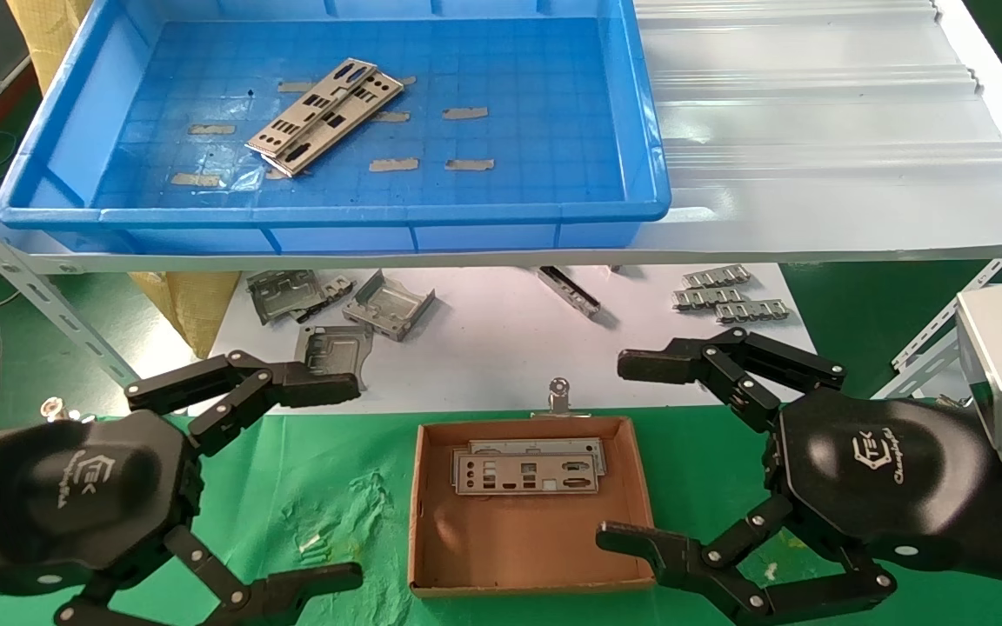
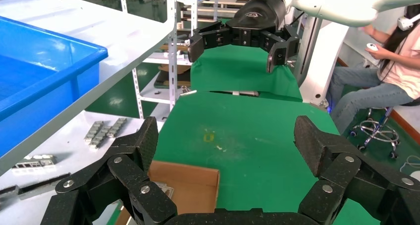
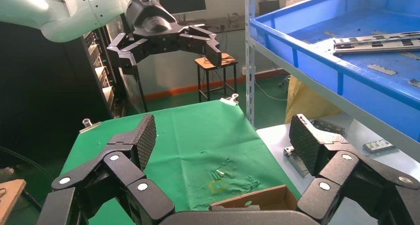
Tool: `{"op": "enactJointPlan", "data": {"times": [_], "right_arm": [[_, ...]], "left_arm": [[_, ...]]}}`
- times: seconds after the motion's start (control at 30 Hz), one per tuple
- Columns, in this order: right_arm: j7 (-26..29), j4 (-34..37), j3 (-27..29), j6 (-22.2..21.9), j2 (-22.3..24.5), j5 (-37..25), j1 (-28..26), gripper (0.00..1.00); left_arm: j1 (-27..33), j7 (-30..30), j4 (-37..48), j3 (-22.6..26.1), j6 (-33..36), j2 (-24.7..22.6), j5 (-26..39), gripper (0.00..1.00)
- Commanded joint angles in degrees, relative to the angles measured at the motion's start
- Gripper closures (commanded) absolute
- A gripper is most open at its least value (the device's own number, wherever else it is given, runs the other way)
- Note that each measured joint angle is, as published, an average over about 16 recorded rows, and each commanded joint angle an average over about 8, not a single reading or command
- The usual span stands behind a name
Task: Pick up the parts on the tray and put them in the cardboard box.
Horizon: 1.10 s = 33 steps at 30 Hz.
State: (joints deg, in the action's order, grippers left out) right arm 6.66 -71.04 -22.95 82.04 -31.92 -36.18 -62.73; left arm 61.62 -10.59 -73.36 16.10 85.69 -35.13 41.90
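Poised either side of the cardboard box, left hand and right hand, both spread apart and empty; 2 parts boxed, 2 parts awaiting pickup in the tray.

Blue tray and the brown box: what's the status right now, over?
Left gripper and right gripper open, empty, flanking brown cardboard box. Flat silver punched plates: some in box, some still in blue plastic tray. Nothing blocking.

Readable markings: gripper housings only.
Left gripper and right gripper each carry a white logo reading "TEK" with script lettering, legible only in part.
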Motion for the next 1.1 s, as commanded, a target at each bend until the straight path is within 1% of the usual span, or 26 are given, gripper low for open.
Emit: {"op": "enactJointPlan", "data": {"times": [0.03, 1.1], "right_arm": [[0.0, 0.0, 0.0, 0.0, 0.0, 0.0, 0.0, 0.0], [0.0, 0.0, 0.0, 0.0, 0.0, 0.0, 0.0, 0.0]], "left_arm": [[0.0, 0.0, 0.0, 0.0, 0.0, 0.0, 0.0, 0.0], [0.0, 0.0, 0.1, 0.0, 0.0, 0.0, 0.0, 0.0]]}}
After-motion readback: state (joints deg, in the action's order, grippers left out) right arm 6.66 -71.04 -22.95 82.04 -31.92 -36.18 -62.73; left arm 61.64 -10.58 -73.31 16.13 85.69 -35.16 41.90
